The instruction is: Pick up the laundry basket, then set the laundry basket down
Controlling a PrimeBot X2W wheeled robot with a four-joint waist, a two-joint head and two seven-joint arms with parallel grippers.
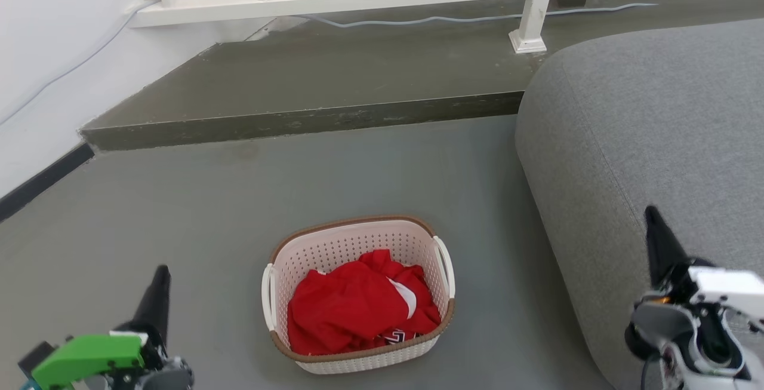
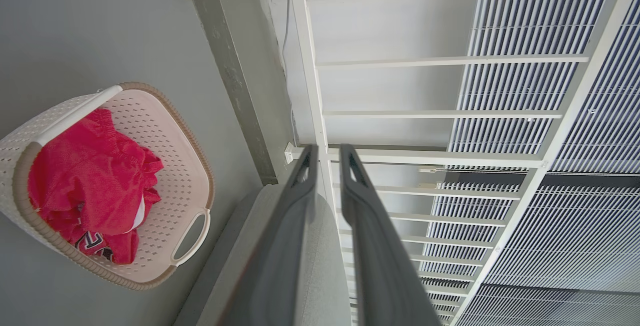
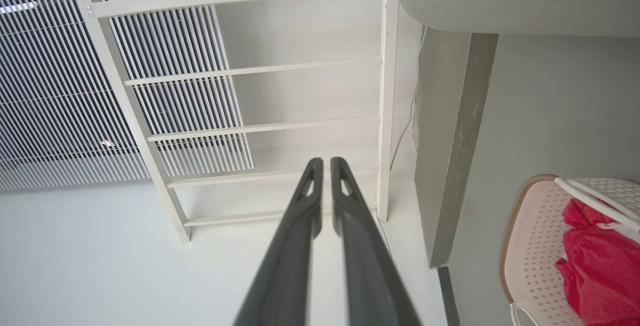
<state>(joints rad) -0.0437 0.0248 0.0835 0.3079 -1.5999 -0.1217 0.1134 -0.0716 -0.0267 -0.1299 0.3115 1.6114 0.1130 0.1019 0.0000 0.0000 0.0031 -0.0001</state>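
The laundry basket (image 1: pixel 346 245) sits on the grey floor (image 1: pixel 179 211) ahead of you, roughly midway between your two arms and well apart from both, with a red garment (image 1: pixel 352 306) heaped inside it. Your left gripper (image 2: pixel 328 156) and right gripper (image 3: pixel 326 163) each have their fingers drawn close, only a slit between them, holding nothing, so you would need to spread them before either could take hold. The likeliest trouble is at the handles. The left loop (image 1: pixel 267 294) and the right loop (image 1: pixel 444 270) bow outward from the perforated walls, but a finger arriving off-line could push the wall instead of catching the loop. The basket looks light enough to skid on that smooth floor. The grey sofa (image 1: pixel 644 139) stands near the basket's right side and your right gripper hangs over its edge, so coming down on that side risks dragging across the upholstery. If one side rises ahead of the other, the basket could tip and spill the garment. As for writing, there is a dark patch with pale lettering (image 2: pixel 92 243) at the garment's near edge, possibly including an R, but it is too folded to read. I see no brand on the basket.
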